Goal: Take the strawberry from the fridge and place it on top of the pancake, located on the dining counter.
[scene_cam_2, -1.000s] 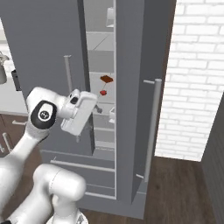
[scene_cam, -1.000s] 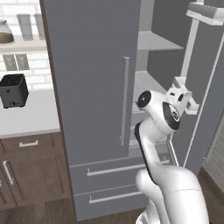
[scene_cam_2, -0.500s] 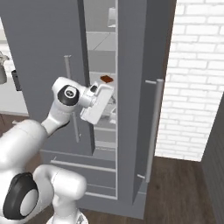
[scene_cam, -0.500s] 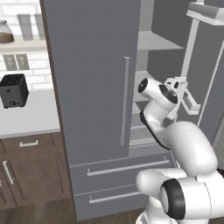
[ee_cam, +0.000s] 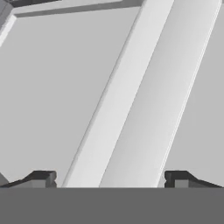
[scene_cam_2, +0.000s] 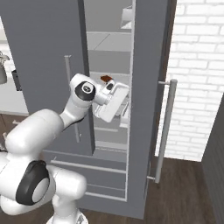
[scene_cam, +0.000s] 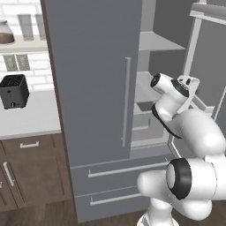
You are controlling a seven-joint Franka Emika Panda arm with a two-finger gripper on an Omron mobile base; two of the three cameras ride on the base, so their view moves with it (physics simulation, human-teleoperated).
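Your arm (scene_cam: 185,132) rises from the base, bends at a raised elbow and reaches forward at about mid height. The wrist is angled so the hand (ee_cam: 109,179) points ahead and slightly down. In the hand view you see both dark fingertips (ee_cam: 41,178) set far apart at the bottom, jaws spread wide, with nothing between them. In the right base view the hand (scene_cam_2: 114,101) tilts down and to the right.

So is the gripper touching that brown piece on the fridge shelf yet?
Cannot tell. In the right base view most of the brown piece shows just above the hand. In the hand view the open gripper frames pale grey fridge surfaces, nothing between its tips.
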